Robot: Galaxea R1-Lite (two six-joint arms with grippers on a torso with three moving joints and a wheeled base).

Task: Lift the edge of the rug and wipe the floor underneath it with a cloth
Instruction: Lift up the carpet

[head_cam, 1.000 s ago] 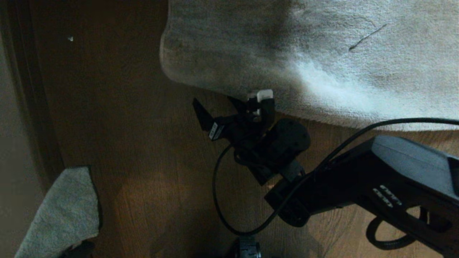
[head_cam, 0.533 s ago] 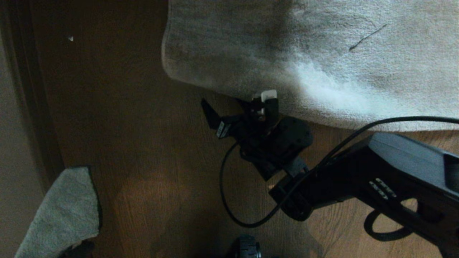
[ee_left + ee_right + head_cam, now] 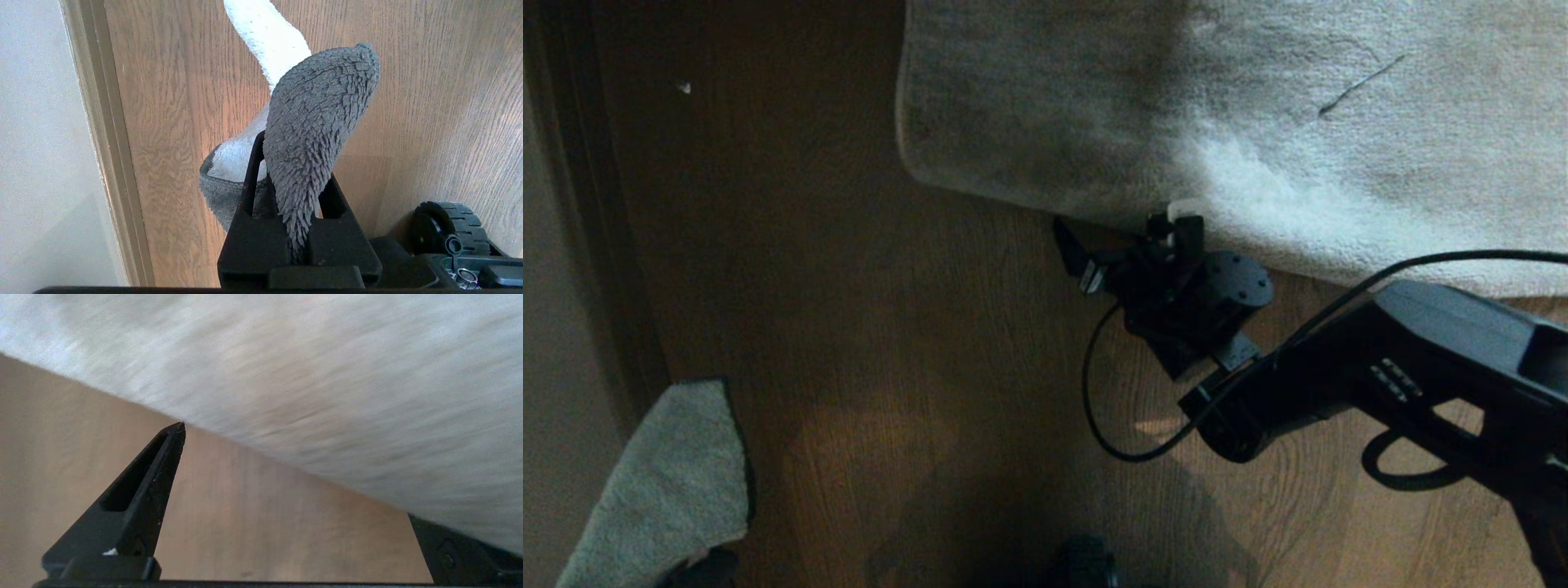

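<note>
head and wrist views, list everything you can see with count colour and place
rug edge: one, pale grey-beige plush, lying flat across the far part of the scene
floor: brown wood-grain planks, nearer than the rug
cloth: one, grey terry, hanging at the near left
skirting: one pale strip along the wall, far left
wheel: one, black, by the robot's base
left gripper: shut on the cloth, near left
right gripper: black, open, low at the rug edge

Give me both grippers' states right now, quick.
Left gripper: shut on the small grey terry cloth.
Right gripper: open, empty, at the edge of the pale plush rug above the brown wood-grain floor.
</note>
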